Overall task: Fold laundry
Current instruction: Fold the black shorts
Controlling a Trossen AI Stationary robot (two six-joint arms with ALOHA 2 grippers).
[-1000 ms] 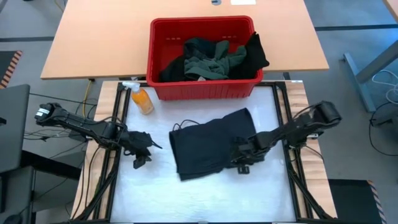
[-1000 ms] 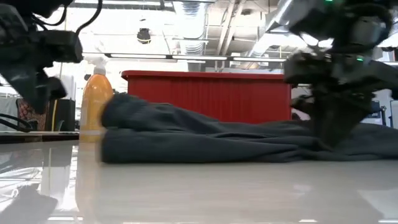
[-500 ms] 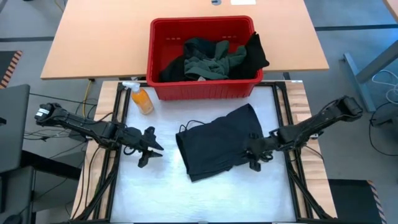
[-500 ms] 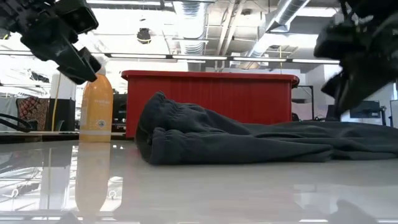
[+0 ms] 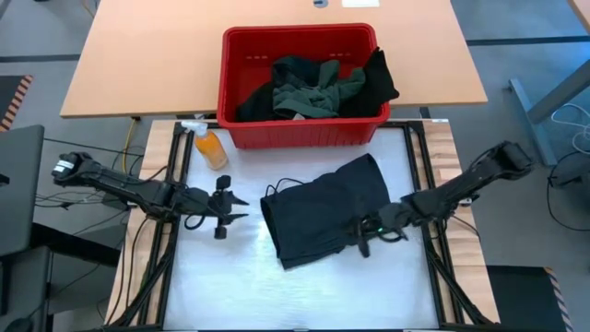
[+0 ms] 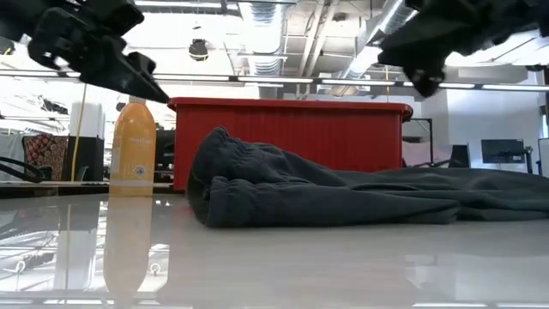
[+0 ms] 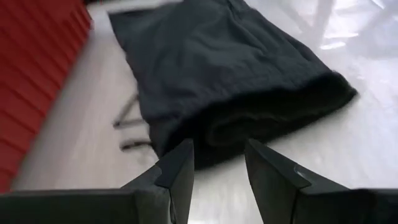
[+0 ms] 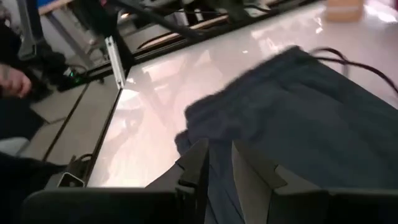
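A black garment [image 5: 323, 217] lies folded on the white table [image 5: 240, 286], its drawstring [image 5: 277, 184] trailing at its far left corner. More laundry, dark green and black [image 5: 318, 83], lies heaped in the red basket [image 5: 300, 37]. My left gripper [image 5: 232, 205] hovers open to the left of the garment and points at it [image 7: 236, 81]. My right gripper [image 5: 359, 232] hangs above the garment's near right part [image 8: 298, 112]. Its fingers stand a little apart with nothing between them. In the low view both grippers [image 6: 150, 86] [image 6: 425, 86] are well above the cloth.
An orange bottle [image 5: 210, 148] stands at the table's far left, next to the basket's left corner. The basket sits along the far edge. Bare white table lies to the near side and to the left of the garment. Dark frame rails [image 5: 429, 184] run along both table sides.
My right gripper stood down on the garment's right part and drew the whole cloth a little toward the table's right edge. It has since risen clear of the cloth and tipped closer to level. My left gripper has rolled, risen slightly and shifted toward the garment.
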